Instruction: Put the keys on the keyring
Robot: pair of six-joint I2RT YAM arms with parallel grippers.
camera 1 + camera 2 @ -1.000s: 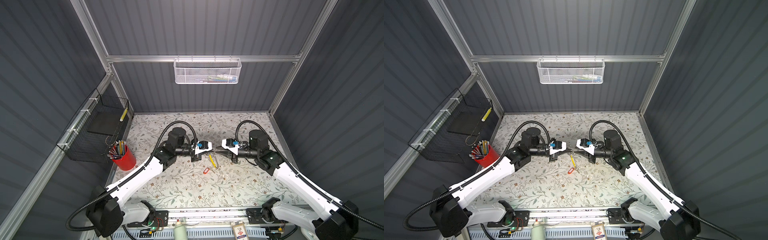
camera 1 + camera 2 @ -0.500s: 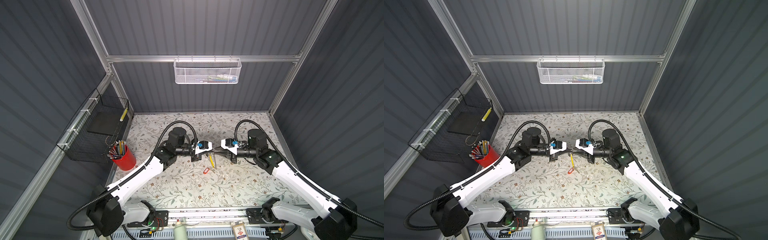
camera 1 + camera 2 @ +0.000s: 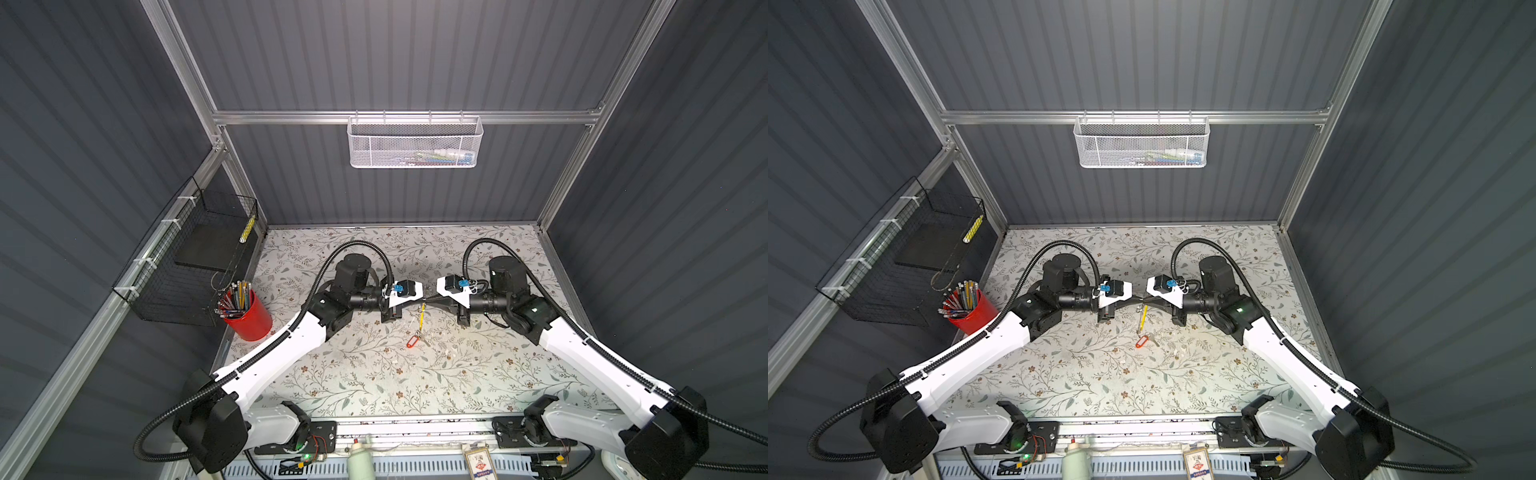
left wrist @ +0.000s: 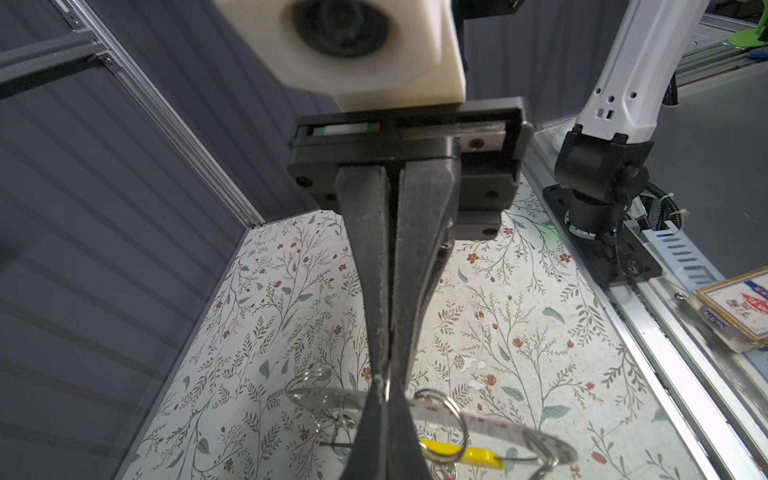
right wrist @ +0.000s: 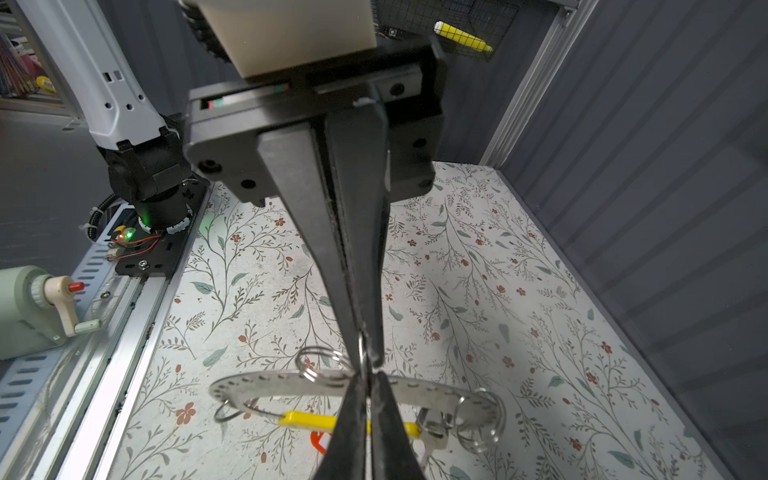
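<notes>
The keyring (image 5: 270, 383) is a thin grey metal band with small studs and a yellow segment (image 5: 307, 419). It hangs in the air over the middle of the floral table (image 3: 374, 374). My left gripper (image 3: 419, 300) and right gripper (image 3: 430, 300) meet tip to tip there, each shut on the band from its own side. In the left wrist view the band (image 4: 490, 428) crosses behind my shut left fingertips (image 4: 374, 419). A silvery key (image 5: 432, 428) and its red tag (image 3: 411, 341) lie on the table below the yellow segment (image 3: 422, 316). Small wire rings (image 5: 478, 419) sit along the band.
A red cup of pencils (image 3: 249, 318) and a black wire basket (image 3: 195, 266) stand at the left wall. On the back wall hangs a white mesh basket (image 3: 413, 143). A pencil sharpener (image 5: 29, 311) and a card box (image 4: 739, 307) lie along the front rail.
My right gripper has edged left toward the left gripper and its jaws have shut on the keyring. The left gripper has stayed shut and in place.
</notes>
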